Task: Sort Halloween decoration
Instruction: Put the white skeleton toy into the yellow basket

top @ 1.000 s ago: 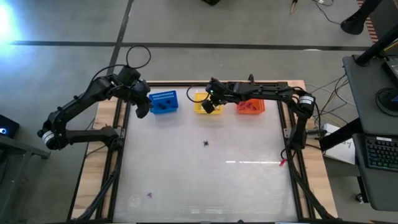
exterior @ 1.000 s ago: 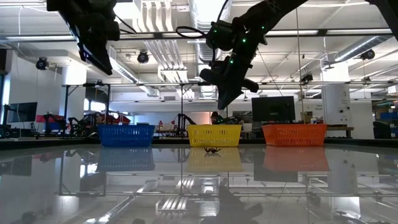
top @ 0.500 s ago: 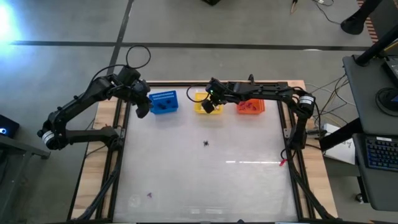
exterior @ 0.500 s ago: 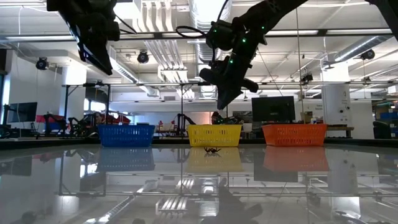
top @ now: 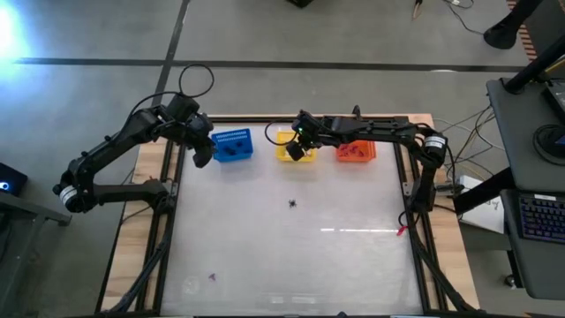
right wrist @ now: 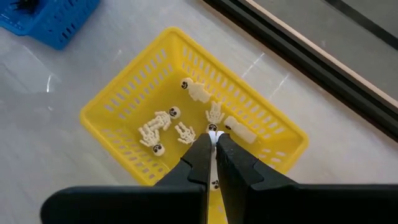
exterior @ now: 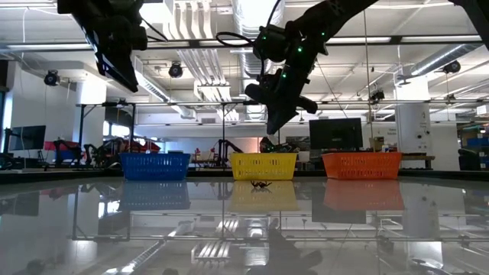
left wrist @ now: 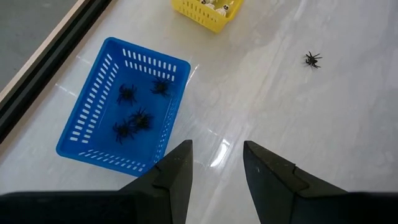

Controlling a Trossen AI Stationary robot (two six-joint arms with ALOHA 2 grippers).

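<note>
Clenched on a whitish piece (right wrist: pixel 212 129) above the yellow basket (right wrist: pixel 118 102), the right pincer (right wrist: pixel 212 144) risks the piece sticking when the fingers part, while the left pincer (left wrist: pixel 216 163) hangs released beside the blue basket (left wrist: pixel 93 99).

Bright overhead light — glossy table (top: pixel 353 256) glare

Left gripper (left wrist: pixel 214 168) raised, jaws apart, right gripper (right wrist: pixel 213 155) jaws closed

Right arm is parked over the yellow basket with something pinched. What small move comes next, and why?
Probably open the right end effector. Its fingers look shut on a small whitish skeleton piece, directly above the yellow slotted plastic basket, which already holds similar whitish skeleton figures. Releasing there should drop the piece in with its kind.
</note>
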